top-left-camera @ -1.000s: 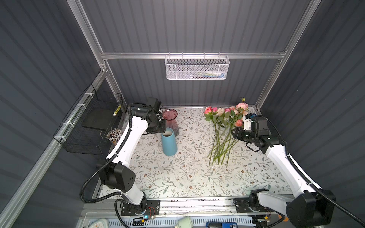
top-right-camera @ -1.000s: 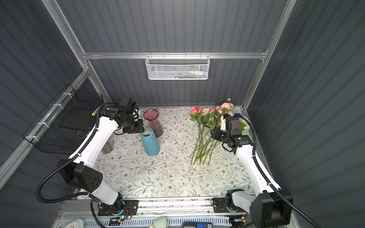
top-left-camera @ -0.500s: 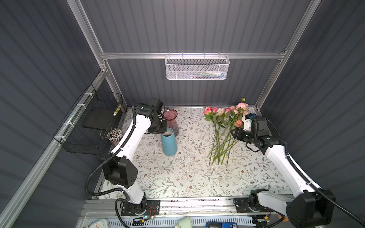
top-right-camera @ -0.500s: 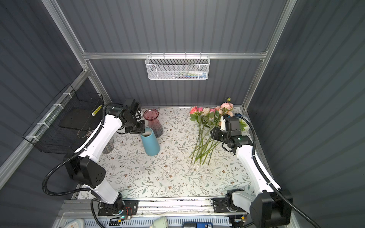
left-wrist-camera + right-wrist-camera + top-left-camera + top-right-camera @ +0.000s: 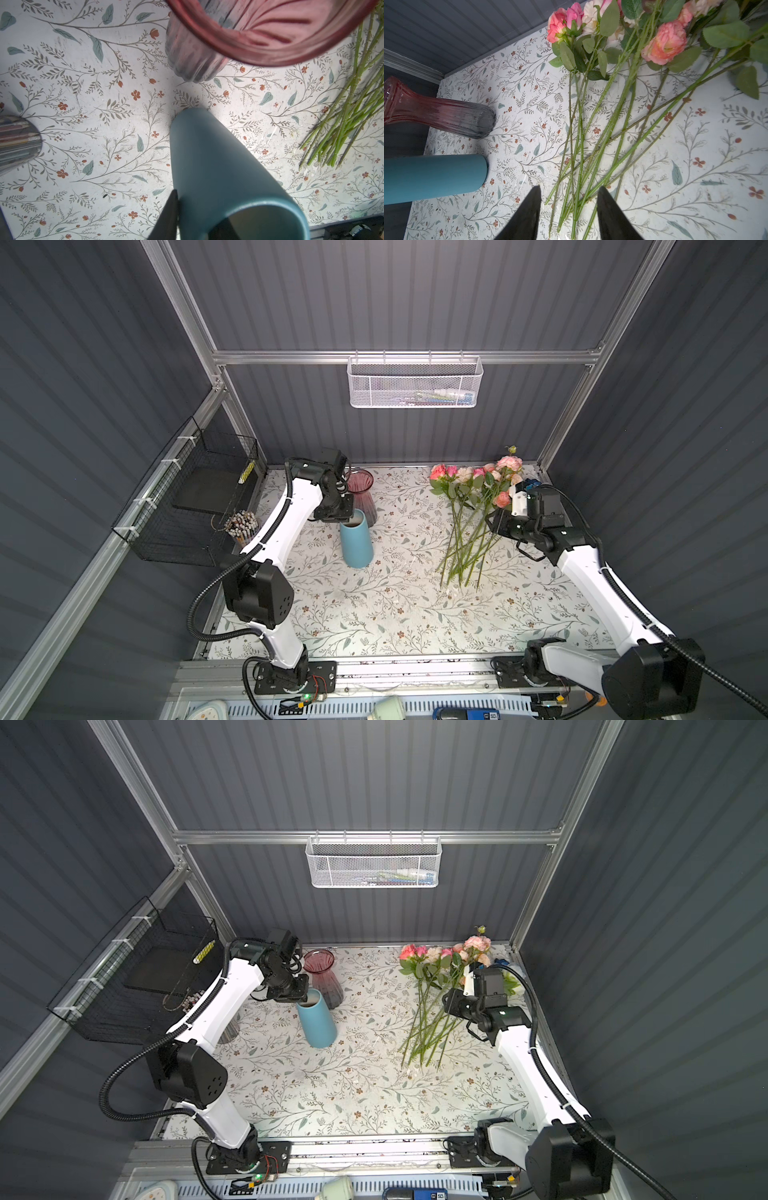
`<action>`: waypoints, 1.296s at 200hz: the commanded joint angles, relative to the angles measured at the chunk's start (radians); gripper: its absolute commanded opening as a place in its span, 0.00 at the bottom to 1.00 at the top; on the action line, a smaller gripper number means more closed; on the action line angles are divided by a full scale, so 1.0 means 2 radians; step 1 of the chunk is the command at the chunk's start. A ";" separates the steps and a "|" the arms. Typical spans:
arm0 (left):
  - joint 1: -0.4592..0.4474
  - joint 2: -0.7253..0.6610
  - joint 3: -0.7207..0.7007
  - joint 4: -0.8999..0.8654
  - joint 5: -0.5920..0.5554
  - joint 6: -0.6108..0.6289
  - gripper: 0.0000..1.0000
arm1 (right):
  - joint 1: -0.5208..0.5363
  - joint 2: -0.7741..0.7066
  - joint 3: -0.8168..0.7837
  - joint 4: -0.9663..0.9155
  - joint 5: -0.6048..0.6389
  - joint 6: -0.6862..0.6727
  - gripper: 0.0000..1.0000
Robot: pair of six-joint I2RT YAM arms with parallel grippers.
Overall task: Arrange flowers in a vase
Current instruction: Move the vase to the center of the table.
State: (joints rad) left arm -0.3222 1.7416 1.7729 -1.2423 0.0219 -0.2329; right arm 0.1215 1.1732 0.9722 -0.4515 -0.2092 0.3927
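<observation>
Flowers (image 5: 467, 535): loose bunch lying flat on the desk (image 5: 395, 614), far right corner. Pink, peach and cream blooms point at the back edge, with the green stem ends fanned toward the middle. One blue bloom sits at the right edge by the right arm's wrist. None in a vase yet.

Blue vase (image 5: 356, 541) stands upright, left of centre, in the back half. Pink glass vase (image 5: 365, 489) stands upright just behind it, bases apart. Both are empty as far as the left wrist view shows.

Left gripper (image 5: 343, 514) is at the blue vase's rim, on the side nearer the left edge. One finger (image 5: 170, 214) lies against the outside wall and the other shows dimly inside the mouth. The gap is narrow; can't tell if the wall is actually clamped.

Right gripper (image 5: 566, 214) hovers over the stems, seen also in a top view (image 5: 451, 1002). Its jaws stand clearly apart with nothing between them and no stem held.

Pencil cup (image 5: 241, 524) is at the left edge. Black wire basket (image 5: 187, 506) hangs on the left wall, white mesh basket (image 5: 415, 383) on the back rail.
</observation>
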 commanded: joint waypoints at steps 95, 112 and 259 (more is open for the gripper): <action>-0.002 0.005 0.000 -0.025 -0.011 0.019 0.23 | 0.003 -0.006 -0.006 0.008 0.000 -0.004 0.47; -0.002 0.006 -0.003 -0.024 -0.006 0.021 0.22 | 0.003 -0.007 -0.006 0.008 0.001 -0.004 0.47; -0.002 -0.002 -0.011 -0.023 0.024 0.021 0.05 | 0.003 -0.012 -0.006 0.008 0.003 -0.004 0.47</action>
State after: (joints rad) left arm -0.3191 1.7432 1.7718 -1.2682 -0.0357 -0.1932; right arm 0.1215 1.1694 0.9676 -0.4377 -0.2096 0.3927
